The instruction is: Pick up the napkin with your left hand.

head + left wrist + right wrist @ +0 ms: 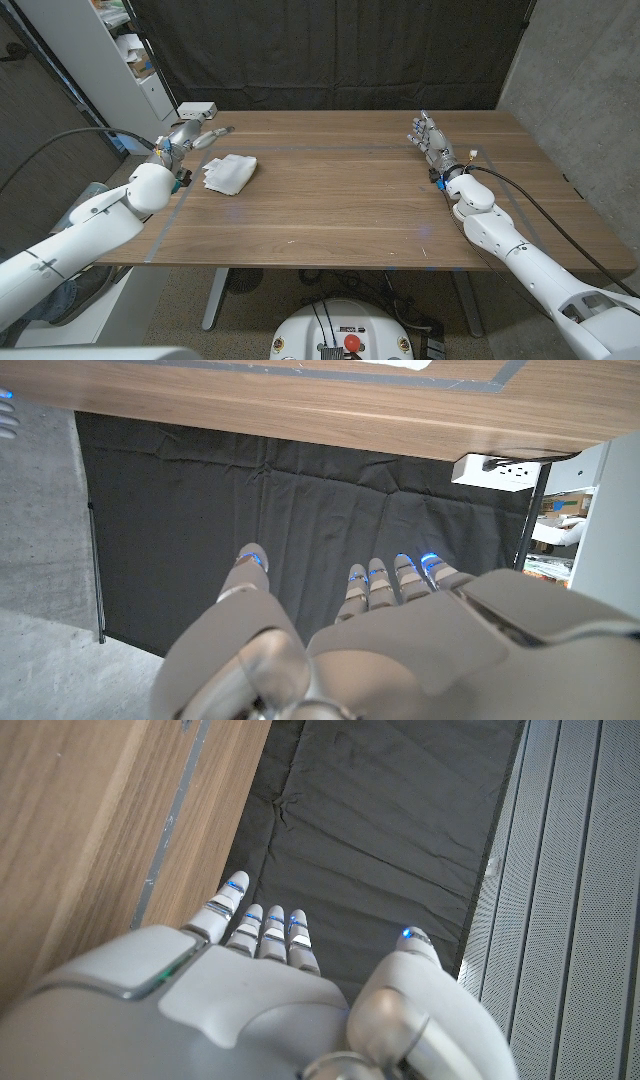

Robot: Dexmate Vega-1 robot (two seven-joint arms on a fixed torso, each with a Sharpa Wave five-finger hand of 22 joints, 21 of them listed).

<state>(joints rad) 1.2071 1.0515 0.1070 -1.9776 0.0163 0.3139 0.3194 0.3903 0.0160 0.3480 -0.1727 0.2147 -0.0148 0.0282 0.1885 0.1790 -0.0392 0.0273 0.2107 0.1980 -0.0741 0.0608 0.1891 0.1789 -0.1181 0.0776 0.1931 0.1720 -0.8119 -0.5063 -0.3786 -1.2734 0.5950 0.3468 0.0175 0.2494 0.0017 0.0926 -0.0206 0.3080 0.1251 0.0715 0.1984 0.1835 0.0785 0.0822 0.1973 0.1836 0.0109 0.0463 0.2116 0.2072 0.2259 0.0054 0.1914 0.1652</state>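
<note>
White and folded, the napkin [230,173] lies on the wooden table [340,200]. Just beside the napkin, on its far left side, the left hand [185,138] hovers with fingers spread and nothing in them. Well apart from the napkin, the right hand [428,138] stands idle, fingers spread, holding nothing. A shallow reach could merely push the limp cloth along the wood, or pinch one loose fold that slips free.

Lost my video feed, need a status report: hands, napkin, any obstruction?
Left hand open, just beside the napkin, not touching. Right hand open, far side of table. Napkin folded on the wood, nothing in the way.
</note>
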